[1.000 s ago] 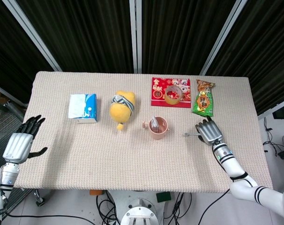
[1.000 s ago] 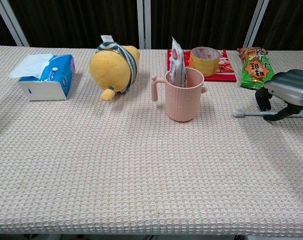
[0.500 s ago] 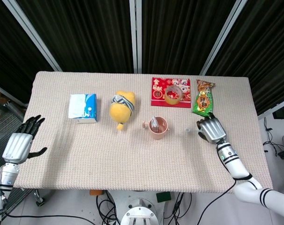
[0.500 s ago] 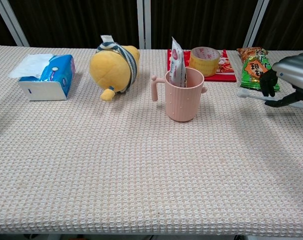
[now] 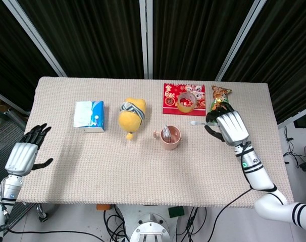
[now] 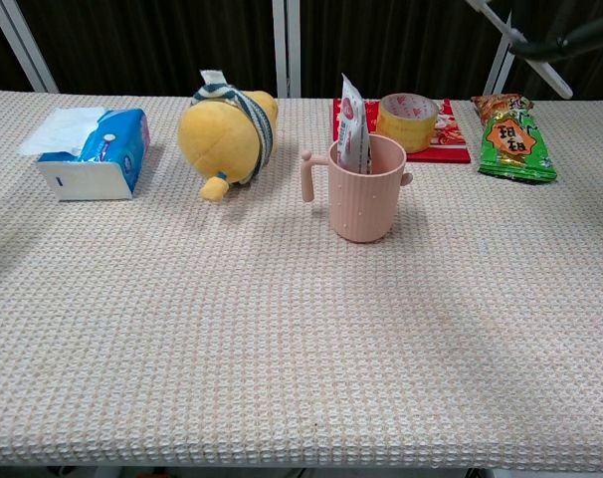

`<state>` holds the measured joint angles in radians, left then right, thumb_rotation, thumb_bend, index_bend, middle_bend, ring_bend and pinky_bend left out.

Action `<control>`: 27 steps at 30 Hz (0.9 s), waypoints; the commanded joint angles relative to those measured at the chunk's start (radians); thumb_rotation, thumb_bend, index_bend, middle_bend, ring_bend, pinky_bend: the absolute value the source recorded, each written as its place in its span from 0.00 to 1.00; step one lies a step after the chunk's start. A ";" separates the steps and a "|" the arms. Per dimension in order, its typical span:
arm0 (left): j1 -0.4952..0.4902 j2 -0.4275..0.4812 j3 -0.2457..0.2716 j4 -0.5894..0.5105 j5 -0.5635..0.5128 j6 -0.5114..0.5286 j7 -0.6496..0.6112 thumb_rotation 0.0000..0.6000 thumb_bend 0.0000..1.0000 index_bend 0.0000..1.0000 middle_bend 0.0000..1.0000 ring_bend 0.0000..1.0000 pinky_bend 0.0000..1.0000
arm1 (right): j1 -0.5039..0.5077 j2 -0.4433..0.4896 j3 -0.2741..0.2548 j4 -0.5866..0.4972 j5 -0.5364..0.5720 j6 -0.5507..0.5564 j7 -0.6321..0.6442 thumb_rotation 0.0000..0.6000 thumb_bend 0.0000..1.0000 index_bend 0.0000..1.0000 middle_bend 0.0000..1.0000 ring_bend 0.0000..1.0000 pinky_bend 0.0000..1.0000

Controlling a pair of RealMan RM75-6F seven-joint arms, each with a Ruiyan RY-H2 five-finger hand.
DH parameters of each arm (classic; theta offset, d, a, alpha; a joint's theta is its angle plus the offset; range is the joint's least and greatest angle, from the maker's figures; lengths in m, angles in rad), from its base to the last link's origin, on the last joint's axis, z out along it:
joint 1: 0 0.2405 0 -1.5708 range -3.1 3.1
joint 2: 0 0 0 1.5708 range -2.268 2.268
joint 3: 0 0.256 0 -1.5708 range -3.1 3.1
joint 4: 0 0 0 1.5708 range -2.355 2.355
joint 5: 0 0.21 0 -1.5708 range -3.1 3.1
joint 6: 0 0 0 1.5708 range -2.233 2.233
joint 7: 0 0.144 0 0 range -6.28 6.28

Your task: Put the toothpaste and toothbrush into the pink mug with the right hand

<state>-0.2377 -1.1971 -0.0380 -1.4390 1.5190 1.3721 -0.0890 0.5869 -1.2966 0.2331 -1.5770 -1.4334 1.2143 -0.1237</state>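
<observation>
Head view: my right hand pinches the toothbrush right of centre, toothpaste already in pink mug mid-frame, left hand fingers spread lower left.

Chest view's top edge cuts off the right hand and toothbrush.

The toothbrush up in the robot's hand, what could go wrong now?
The right hand holds the toothbrush near its middle, high above the table, so it might slip or twist loose. The toothpaste already stands in the pink mug, so the brush could bump it or catch the rim. A push could tip the mug.
</observation>
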 commanded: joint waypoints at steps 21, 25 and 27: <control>0.005 -0.003 0.006 0.022 -0.009 -0.011 -0.021 1.00 0.15 0.04 0.03 0.04 0.18 | 0.080 -0.300 0.042 0.233 0.010 -0.040 0.799 1.00 0.78 0.67 0.57 0.37 0.27; 0.005 -0.006 0.008 0.028 -0.009 -0.015 -0.025 1.00 0.15 0.04 0.03 0.04 0.18 | 0.082 -0.323 0.029 0.288 0.002 -0.045 0.835 1.00 0.78 0.67 0.57 0.36 0.27; 0.005 -0.006 0.008 0.029 -0.009 -0.016 -0.026 1.00 0.15 0.04 0.03 0.04 0.18 | 0.084 -0.334 0.023 0.312 -0.008 -0.041 0.844 1.00 0.78 0.67 0.57 0.36 0.27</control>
<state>-0.2331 -1.2030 -0.0296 -1.4096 1.5102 1.3564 -0.1157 0.6684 -1.6213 0.2618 -1.2774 -1.4346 1.1722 0.7117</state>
